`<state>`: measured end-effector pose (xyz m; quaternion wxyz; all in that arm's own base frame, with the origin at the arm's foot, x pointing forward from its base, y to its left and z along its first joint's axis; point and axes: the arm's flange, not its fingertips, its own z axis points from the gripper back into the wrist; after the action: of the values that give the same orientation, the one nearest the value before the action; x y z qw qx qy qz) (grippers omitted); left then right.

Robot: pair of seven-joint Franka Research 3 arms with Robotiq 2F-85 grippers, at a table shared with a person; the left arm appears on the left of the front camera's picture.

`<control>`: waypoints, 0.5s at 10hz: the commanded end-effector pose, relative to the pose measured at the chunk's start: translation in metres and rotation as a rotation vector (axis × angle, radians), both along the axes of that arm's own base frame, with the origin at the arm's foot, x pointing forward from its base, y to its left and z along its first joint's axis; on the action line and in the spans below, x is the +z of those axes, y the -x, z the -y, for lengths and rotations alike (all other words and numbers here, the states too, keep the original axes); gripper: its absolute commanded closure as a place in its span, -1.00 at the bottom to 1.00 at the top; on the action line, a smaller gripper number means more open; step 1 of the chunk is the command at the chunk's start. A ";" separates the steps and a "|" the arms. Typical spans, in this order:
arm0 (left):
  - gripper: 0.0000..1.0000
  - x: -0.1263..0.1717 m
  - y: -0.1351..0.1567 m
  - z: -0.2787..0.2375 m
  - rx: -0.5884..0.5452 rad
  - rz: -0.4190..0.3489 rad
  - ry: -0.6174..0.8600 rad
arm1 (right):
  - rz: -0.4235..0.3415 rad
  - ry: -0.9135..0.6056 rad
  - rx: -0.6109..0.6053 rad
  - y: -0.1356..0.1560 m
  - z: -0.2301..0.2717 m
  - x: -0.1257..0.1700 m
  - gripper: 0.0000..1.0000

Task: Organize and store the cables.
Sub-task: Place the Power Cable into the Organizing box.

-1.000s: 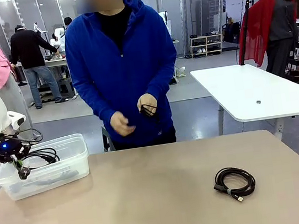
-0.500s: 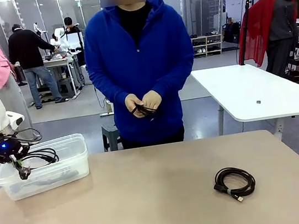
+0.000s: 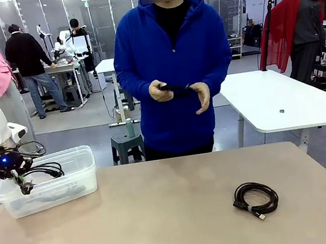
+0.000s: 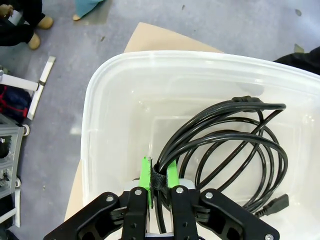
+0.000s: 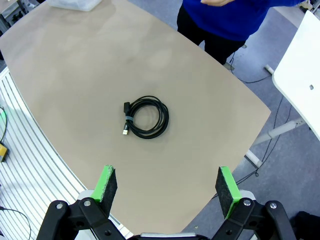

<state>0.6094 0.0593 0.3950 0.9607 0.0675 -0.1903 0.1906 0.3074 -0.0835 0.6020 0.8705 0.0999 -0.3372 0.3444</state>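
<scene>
My left gripper [image 3: 23, 187] [image 4: 158, 172] is shut on the strap of a black coiled cable [image 3: 45, 170] [image 4: 227, 145]. The coil hangs inside the clear plastic bin [image 3: 81, 170] [image 4: 95, 100] at the table's left. A second coiled cable [image 3: 256, 199] [image 5: 145, 117] lies on the table at the right. High above it, my right gripper [image 5: 166, 187] is open and holds nothing. The person in a blue hoodie stands at the far side and holds a third black cable [image 3: 176, 88] stretched between both hands at chest height.
The tan table [image 3: 164, 219] has a straight, slanting right edge [image 5: 240, 130] with floor beyond it. A white table [image 3: 275, 100] stands behind at the right. A stool [image 3: 128, 144] sits beside the person.
The person has stepped to the right and raised the cable from waist to chest height. Both grippers and the cable on the table have stayed in place.
</scene>
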 end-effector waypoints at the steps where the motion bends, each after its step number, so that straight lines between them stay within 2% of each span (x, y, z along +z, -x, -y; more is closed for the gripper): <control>1: 0.70 -0.010 -0.005 -0.005 -0.093 0.010 -0.037 | 0.002 -0.003 0.008 0.000 0.001 -0.001 -1.00; 3: 0.70 -0.024 -0.016 -0.009 -0.125 -0.060 -0.008 | 0.002 -0.003 0.008 0.000 0.001 -0.001 -1.00; 4: 0.70 -0.027 -0.017 -0.011 -0.124 -0.064 -0.004 | 0.002 -0.003 0.008 0.000 0.001 -0.001 -1.00; 5: 0.44 -0.026 -0.015 -0.011 -0.122 -0.052 0.000 | 0.002 -0.003 0.008 0.000 0.001 -0.001 -1.00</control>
<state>0.6181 0.0663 0.3630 0.9755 0.0704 -0.1621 0.1310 0.3074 -0.0835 0.6020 0.8705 0.0999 -0.3373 0.3444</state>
